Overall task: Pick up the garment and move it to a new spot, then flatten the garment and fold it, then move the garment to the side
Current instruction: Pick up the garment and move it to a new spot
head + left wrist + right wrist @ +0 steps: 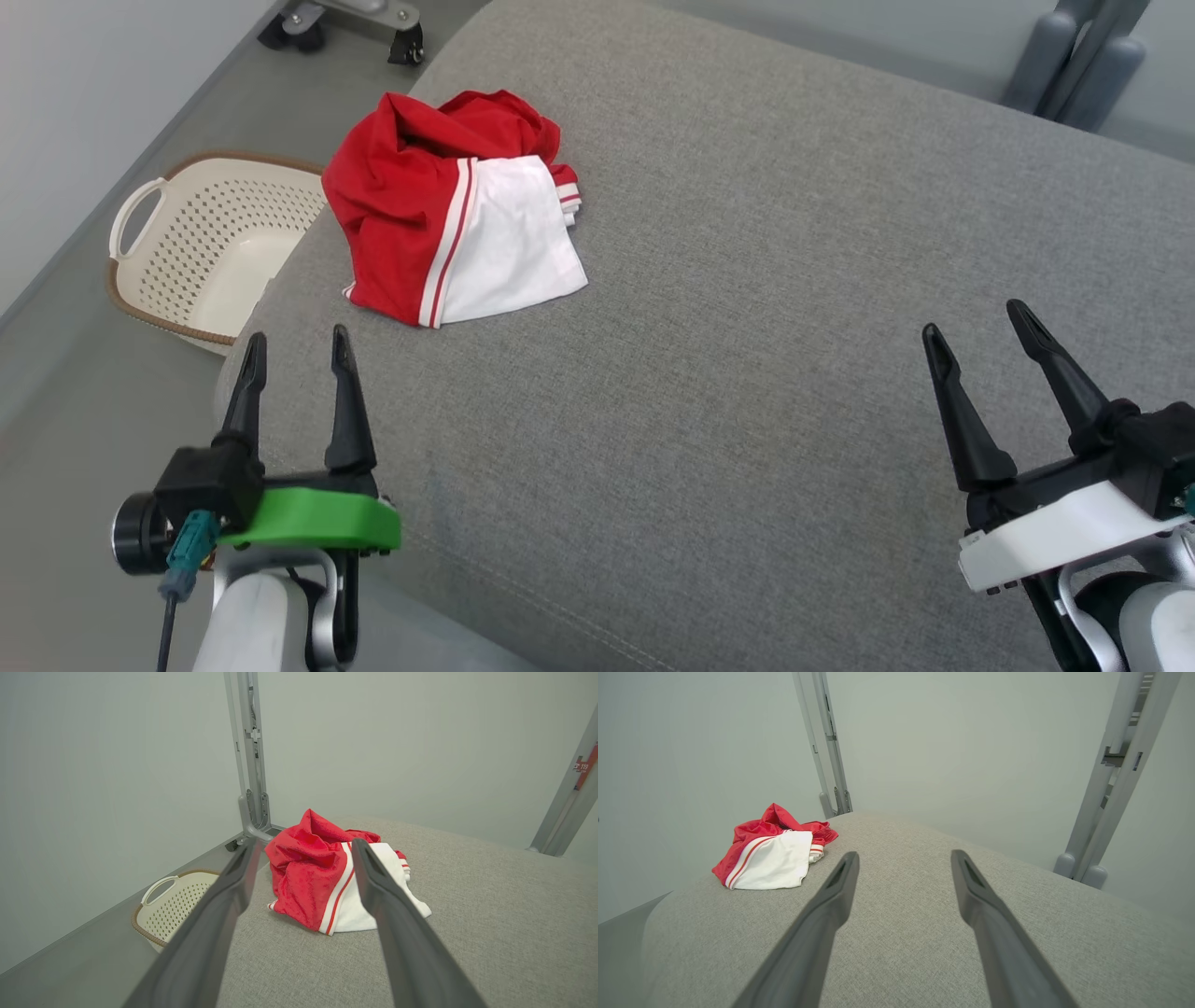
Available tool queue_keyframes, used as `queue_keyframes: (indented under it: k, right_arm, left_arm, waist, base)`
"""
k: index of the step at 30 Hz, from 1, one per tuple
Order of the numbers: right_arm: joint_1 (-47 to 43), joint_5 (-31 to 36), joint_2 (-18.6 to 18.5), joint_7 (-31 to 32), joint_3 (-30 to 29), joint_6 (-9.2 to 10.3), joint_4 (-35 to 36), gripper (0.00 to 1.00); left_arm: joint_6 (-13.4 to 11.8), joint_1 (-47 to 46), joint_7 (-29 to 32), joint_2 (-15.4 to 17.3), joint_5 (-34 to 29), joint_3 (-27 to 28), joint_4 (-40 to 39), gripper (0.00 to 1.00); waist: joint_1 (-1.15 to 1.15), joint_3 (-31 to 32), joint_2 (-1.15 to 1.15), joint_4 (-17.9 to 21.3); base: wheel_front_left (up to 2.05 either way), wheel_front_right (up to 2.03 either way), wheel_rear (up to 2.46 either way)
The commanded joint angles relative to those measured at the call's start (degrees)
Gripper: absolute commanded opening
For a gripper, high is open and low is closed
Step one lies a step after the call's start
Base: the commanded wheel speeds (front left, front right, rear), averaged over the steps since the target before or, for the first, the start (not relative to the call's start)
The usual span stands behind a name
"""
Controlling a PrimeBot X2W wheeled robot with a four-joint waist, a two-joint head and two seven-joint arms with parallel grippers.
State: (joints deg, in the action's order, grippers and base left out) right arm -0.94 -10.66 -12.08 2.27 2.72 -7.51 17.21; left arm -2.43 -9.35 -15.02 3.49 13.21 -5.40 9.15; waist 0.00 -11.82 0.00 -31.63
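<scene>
The garment (448, 205) is a crumpled red and white piece with red-white stripes, lying bunched at the far left of the grey cushioned surface (747, 280). My left gripper (297, 343) hangs open near the surface's left front edge, a short way in front of the garment, nothing between its fingers. In the left wrist view the garment (322, 877) lies straight ahead between the fingers. Over the right side of the surface, my right gripper (976, 325) is open and empty too. From the right wrist, the garment (773, 854) shows far off to the left.
A cream perforated laundry basket (210, 243) with a brown rim stands on the floor left of the surface, also seen as the basket (173, 903) from the left wrist. Grey metal frame legs (1083, 56) and casters (336, 23) stand behind the surface.
</scene>
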Motion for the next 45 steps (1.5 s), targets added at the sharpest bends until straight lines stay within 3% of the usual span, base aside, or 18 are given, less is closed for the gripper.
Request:
queue_keyframes:
  k: [1,6,11,22,23,26,27,31,36,45]
  right_arm:
    - [0.8,0.5,-0.9,1.0,-0.1,0.06,1.6,1.0]
    - [3.3,0.8,-3.1,3.4,-0.8,0.06,5.1,1.0]
    - [5.4,0.7,-4.3,4.4,-1.5,0.06,7.0,1.0]
    - [6.9,0.5,-4.1,3.1,-2.3,0.06,6.7,1.0]
    - [6.8,0.5,-4.1,3.1,-2.5,0.06,6.4,1.0]
    - [6.3,0.7,-3.8,2.6,-2.7,0.06,5.9,1.0]
    - [6.3,0.8,-3.6,2.4,-2.7,0.06,5.7,1.0]
    - [6.0,0.7,-3.1,1.4,-2.6,0.06,4.7,1.0]
    - [4.8,0.5,-1.8,-0.2,-2.3,0.06,3.0,1.0]
    - [2.5,-0.1,1.8,-3.7,-1.0,0.06,-0.9,1.0]
  left_arm:
    - [0.5,-3.1,-0.2,-0.2,0.6,-0.2,1.3,1.0]
    - [1.2,-12.0,-0.1,-0.5,3.9,-1.8,9.8,1.0]
    - [2.0,-21.0,-0.1,-0.5,9.4,-3.2,23.6,1.0]
    - [5.9,-33.8,0.3,-0.7,15.6,-1.8,52.2,1.0]
    - [6.3,-34.2,0.4,-0.7,16.1,-1.6,54.0,0.96]
    - [7.3,-35.2,0.9,-0.7,16.5,-1.7,58.0,0.14]
    - [7.5,-35.3,0.9,-0.5,16.4,-1.8,58.6,0.0]
    - [6.4,-34.6,0.2,1.7,14.3,-1.1,53.9,0.0]
    - [3.6,-30.5,-0.1,4.3,9.7,1.2,41.7,0.0]
    - [0.6,-15.4,-0.1,4.7,1.4,5.3,16.6,0.0]
  waist:
    - [0.0,-5.3,0.0,2.0]
    - [0.0,-12.5,0.0,6.2]
    - [0.0,-17.7,0.0,10.1]
    - [0.0,-20.3,0.0,13.9]
    - [0.0,-20.0,0.0,13.9]
    - [0.0,-19.0,0.0,13.7]
    - [0.0,-18.4,0.0,13.6]
    - [0.0,-15.9,0.0,13.0]
    - [0.0,-11.4,0.0,12.7]
    - [0.0,-1.6,0.0,15.4]
  base:
    - [0.0,0.0,0.0]
    - [0.0,0.0,0.0]
    - [0.0,0.0,0.0]
    - [0.0,0.0,0.0]
    - [0.0,0.0,0.0]
    - [0.0,0.0,0.0]
    - [0.0,0.0,0.0]
    - [0.0,0.0,0.0]
    - [0.0,0.0,0.0]
    - [0.0,0.0,0.0]
